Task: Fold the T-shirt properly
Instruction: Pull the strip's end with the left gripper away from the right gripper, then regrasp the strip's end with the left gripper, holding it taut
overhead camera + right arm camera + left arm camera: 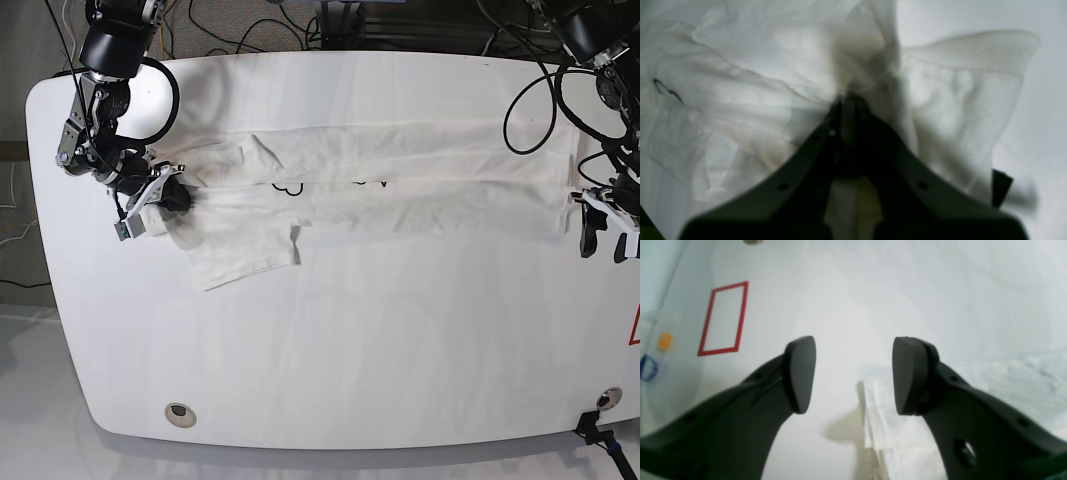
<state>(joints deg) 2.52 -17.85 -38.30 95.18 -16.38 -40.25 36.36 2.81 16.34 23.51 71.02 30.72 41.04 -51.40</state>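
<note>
left gripper (853,375): jaws apart, empty, t-shirt (400,180) edge just below | right gripper (848,100): jaws clamped on bunched cloth, probably near a sleeve

three views: one overhead, two wrist-mounted.
base view looks straight down on the whole table (330,380); each wrist view looks along its own fingers, close to the surface. all three share the t-shirt (400,185) (740,83) (893,426).
</note>
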